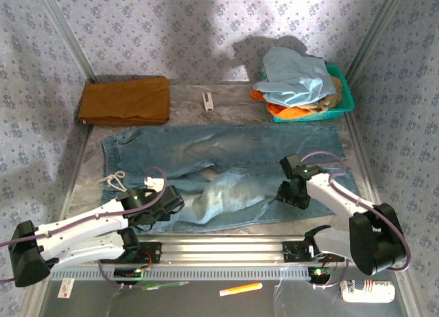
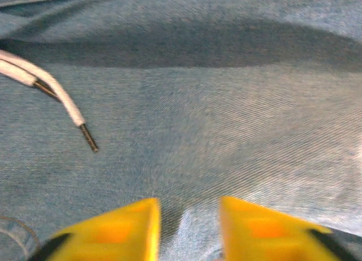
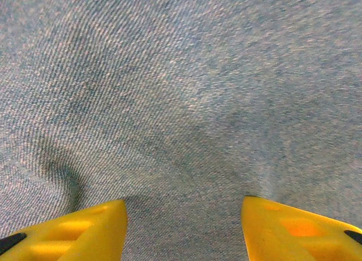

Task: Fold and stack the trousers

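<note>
Barely begun: the trousers (image 1: 226, 159) lie spread across the counter (image 1: 185, 112), near leg rumpled, left tool (image 2: 186, 207) narrow over a denim pucker, right tool (image 3: 184, 207) wide; folding and stacking remain.

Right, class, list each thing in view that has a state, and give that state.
trousers: laid out full length, not yet folded
left claw: narrow gap over the trousers, grip unclear
right claw: open wide over the trousers
brown cloth: folded flat
basket: heaped with clothes

The trousers (image 1: 226, 149) are faded light blue, the folded cloth (image 1: 125, 99) mustard-brown.
</note>
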Robot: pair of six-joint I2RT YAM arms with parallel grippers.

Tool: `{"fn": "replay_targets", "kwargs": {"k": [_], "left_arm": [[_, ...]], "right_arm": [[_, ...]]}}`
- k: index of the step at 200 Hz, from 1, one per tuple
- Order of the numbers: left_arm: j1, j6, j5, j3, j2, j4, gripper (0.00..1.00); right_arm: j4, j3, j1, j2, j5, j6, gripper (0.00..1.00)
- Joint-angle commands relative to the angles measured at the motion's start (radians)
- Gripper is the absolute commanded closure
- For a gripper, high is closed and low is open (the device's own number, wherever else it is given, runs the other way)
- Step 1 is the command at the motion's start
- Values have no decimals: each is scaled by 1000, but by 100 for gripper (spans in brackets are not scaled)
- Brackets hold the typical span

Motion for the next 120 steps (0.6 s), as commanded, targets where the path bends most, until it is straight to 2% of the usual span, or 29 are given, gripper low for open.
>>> {"fn": "replay_targets", "kwargs": {"k": [1, 15, 23, 39, 56, 77, 102, 120], "left_arm": [[7, 38, 54, 59, -13, -7, 34], [10, 62, 12, 116, -37, -20, 22], [23, 82, -16, 142, -46, -11, 18], [109, 157, -13, 152, -39, 76, 16], [270, 202, 44, 118, 8, 220, 21], [436, 188, 87, 16, 53, 445, 33], [569, 145, 79, -84, 77, 624, 34], [652, 116, 99, -148, 95, 696, 34]], "right_arm": [[-70, 21, -8, -63, 41, 19, 44], [-61, 57, -2, -81, 33, 12, 46], [-38, 79, 6, -75, 25, 12, 50], [37, 114, 16, -15, 0, 11, 72], [90, 164, 8, 112, -4, 14, 100], [137, 181, -31, 224, 23, 32, 100], [207, 128, -139, 248, -33, 49, 100], [211, 85, -217, 239, -81, 41, 100]]}}
